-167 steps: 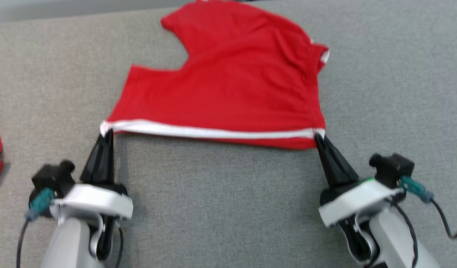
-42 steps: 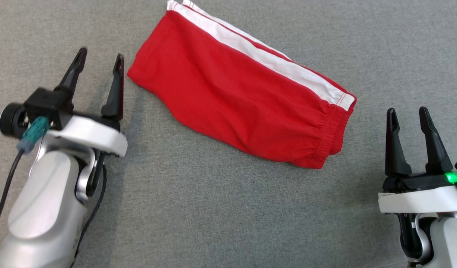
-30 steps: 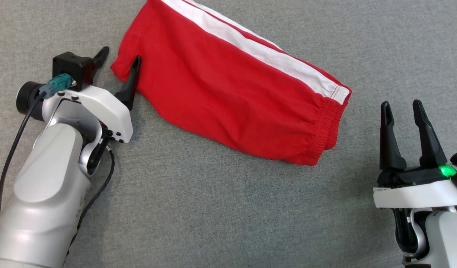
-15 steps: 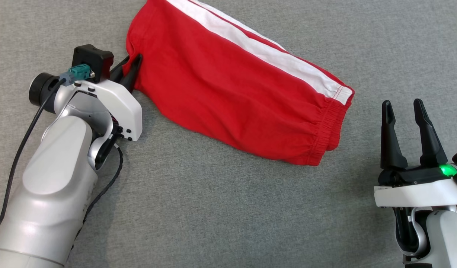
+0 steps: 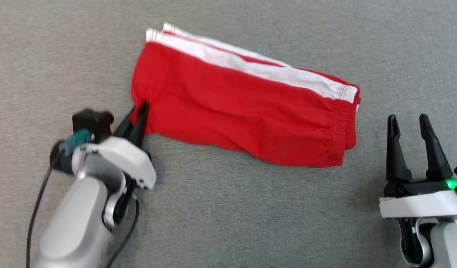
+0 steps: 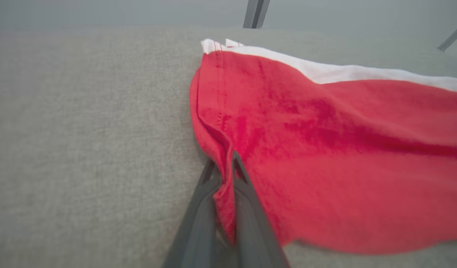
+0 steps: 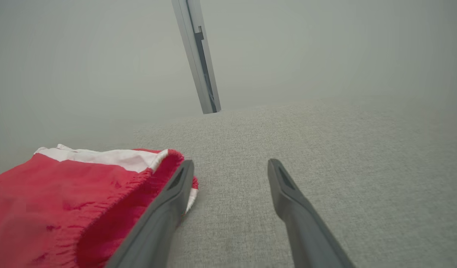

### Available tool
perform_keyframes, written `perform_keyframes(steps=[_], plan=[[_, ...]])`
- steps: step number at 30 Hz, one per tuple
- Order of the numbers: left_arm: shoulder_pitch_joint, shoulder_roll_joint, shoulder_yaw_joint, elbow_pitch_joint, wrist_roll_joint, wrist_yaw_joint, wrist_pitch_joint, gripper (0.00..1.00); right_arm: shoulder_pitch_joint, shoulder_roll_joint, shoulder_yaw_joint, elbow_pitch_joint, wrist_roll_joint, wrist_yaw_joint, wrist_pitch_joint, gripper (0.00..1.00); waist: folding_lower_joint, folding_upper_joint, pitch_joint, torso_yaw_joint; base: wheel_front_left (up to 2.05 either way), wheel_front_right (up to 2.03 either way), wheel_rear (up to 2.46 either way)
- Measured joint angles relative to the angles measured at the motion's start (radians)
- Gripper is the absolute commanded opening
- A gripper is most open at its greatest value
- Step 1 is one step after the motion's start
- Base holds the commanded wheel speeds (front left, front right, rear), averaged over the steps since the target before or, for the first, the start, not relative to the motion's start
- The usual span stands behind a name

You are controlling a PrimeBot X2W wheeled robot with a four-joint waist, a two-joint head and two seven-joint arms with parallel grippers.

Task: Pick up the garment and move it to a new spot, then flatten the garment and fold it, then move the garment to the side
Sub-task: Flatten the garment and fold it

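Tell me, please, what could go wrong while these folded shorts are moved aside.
1. The left fingers pinch just one corner of the shorts, so pulling may peel the folded layers apart.
2. The right fingers stand open beside the waistband, holding nothing, so that end may drag and bunch.

text: none readable | labels: none — signs: none

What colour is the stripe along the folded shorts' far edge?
White. The stripe runs along the red shorts and shows best in the head view.
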Motion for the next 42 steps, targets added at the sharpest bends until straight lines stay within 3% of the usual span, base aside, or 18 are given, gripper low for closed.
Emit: perform_keyframes(steps=[10,11,12,13,17,25,42], plan=[[0.270,-0.005,0.030,-0.195,-0.055,0.082,-0.011,0.00,0.061,-0.001,-0.013,0.015,-0.020,0.000,0.000,1.00,0.0000,0.0000,-0.084,0.042,0.00,0.00,0.00],[0.280,-0.004,0.031,-0.204,-0.056,0.085,-0.011,0.19,0.061,-0.001,-0.014,0.014,-0.020,0.000,0.002,1.00,0.0000,0.0000,-0.086,0.041,0.00,0.00,0.00],[0.287,-0.002,0.031,-0.213,-0.056,0.090,-0.011,0.86,0.061,-0.002,-0.014,0.014,-0.020,0.000,0.006,1.00,0.0000,0.0000,-0.087,0.040,0.00,0.00,0.00],[0.289,0.001,0.031,-0.217,-0.055,0.092,-0.012,1.00,0.061,-0.002,-0.014,0.015,-0.020,0.000,0.009,1.00,0.0000,0.0000,-0.088,0.038,0.00,0.00,0.00],[0.289,0.011,0.039,-0.233,-0.041,0.100,-0.052,1.00,0.062,-0.002,-0.012,0.014,-0.018,0.000,0.014,1.00,0.0000,0.0000,-0.090,0.034,0.00,0.00,0.00],[0.258,0.038,0.075,-0.270,0.065,0.136,-0.250,1.00,0.072,-0.006,-0.012,0.009,-0.029,0.000,0.026,1.00,0.0000,0.0000,-0.111,0.028,0.00,0.00,0.00],[0.350,0.076,0.124,-0.302,0.103,0.166,-0.278,1.00,0.119,-0.029,-0.001,-0.021,-0.059,0.000,0.070,1.00,0.0000,0.0000,-0.187,0.034,0.00,0.00,0.00]])
